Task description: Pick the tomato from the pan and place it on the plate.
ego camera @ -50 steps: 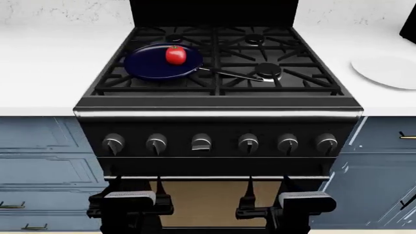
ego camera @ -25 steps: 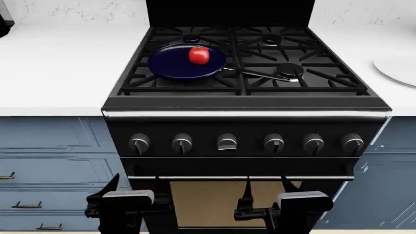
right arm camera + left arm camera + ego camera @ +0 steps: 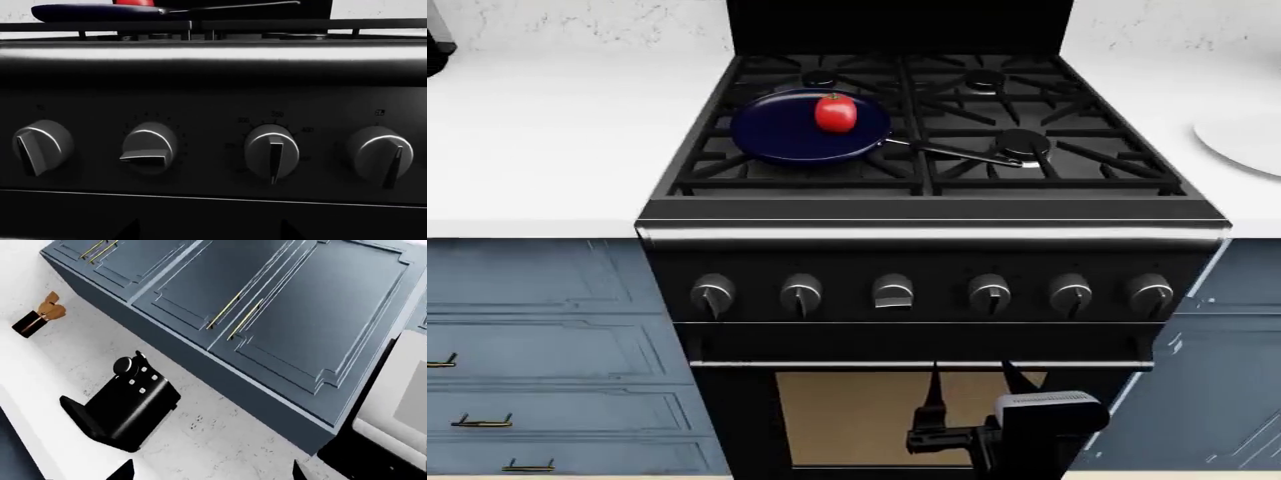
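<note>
Your tomato [image 3: 835,113] sits upright in the pan [image 3: 809,128], toward its far right part, stem cap up, untouched by either arm. The pan rests on the front-left burner grate of the stove [image 3: 932,228], with its thin black handle [image 3: 952,152] running right across the middle of the cooktop and ending beside the front-right burner. In your right wrist view the pan [image 3: 100,11] appears edge-on above the stove's front rim, with only a red sliver of the tomato [image 3: 133,2] showing over it. The plate [image 3: 1244,141] lies on the white counter [image 3: 534,150] to the right of the stove, well apart from the pan and cut off by the frame edge, so you see only its left part. Below the cooktop a row of six knobs [image 3: 893,293] runs along the front panel; four of them fill your right wrist view. Your right gripper [image 3: 941,437] hangs low in front of the oven door, near the bottom of the head view, holding nothing; how far its jaws stand apart you cannot tell from these views. Your left gripper does not show in the head view, and its wrist camera shows only two dark tips at the frame edge, with a black coffee machine [image 3: 123,402] on a white counter beneath blue wall cabinets [image 3: 267,315]; its opening cannot be judged.
</note>
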Robot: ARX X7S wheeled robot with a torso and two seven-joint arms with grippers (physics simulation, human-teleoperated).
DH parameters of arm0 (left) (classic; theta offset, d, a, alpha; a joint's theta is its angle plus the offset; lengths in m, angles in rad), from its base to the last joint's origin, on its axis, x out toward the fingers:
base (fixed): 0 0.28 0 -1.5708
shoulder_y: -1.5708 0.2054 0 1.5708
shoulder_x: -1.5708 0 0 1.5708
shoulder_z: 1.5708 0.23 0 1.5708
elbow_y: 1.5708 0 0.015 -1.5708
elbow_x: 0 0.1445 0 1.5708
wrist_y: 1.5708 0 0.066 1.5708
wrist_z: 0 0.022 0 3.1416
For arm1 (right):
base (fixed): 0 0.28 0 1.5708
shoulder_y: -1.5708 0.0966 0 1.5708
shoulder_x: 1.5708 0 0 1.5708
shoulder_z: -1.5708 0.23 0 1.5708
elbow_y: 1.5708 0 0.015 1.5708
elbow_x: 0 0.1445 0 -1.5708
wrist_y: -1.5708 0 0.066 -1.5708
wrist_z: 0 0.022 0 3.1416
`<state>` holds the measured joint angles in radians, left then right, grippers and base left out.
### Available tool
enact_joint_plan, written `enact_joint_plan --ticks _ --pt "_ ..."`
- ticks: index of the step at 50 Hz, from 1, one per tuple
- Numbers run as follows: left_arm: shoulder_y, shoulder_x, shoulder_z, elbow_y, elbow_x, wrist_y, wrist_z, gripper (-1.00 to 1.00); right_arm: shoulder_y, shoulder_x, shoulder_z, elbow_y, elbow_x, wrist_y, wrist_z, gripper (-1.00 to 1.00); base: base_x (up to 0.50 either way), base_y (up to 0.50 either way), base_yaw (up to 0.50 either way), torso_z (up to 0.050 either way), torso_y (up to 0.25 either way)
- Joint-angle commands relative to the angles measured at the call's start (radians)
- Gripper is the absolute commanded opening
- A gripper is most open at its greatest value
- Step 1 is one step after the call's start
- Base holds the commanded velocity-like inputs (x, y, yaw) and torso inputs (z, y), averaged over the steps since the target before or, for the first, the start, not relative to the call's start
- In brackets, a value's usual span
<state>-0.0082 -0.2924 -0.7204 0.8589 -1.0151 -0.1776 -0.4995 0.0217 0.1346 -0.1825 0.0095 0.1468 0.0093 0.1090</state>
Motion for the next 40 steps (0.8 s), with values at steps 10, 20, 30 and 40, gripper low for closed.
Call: enact_joint_plan --ticks 10,20,30,40 --pt "0.029 -0.007 -0.271 0.122 -0.263 0.075 -0.068 1.0 -0.014 0.072 0.001 -0.544 0.026 0.379 0.106 1.0 0.0 0.0 0.0 0.0 0.0" --pt "0.027 -0.012 -0.265 0.125 -0.257 0.076 -0.074 1.0 0.612 0.246 0.104 -1.056 0.6 1.319 0.552 1.0 0.0 0.0 0.0 0.0 0.0" --pt "0.026 -0.021 -0.258 0.128 -0.253 0.074 -0.08 1.0 1.213 0.271 0.0 -0.536 1.395 1.543 1.116 1.0 0.0 0.0 0.0 0.0 0.0" --pt "0.03 -0.019 -0.258 0.123 -0.249 0.081 -0.075 1.0 1.346 0.268 -0.22 -0.387 1.235 1.506 0.95 1.0 0.02 0.0 0.0 0.0 0.0"
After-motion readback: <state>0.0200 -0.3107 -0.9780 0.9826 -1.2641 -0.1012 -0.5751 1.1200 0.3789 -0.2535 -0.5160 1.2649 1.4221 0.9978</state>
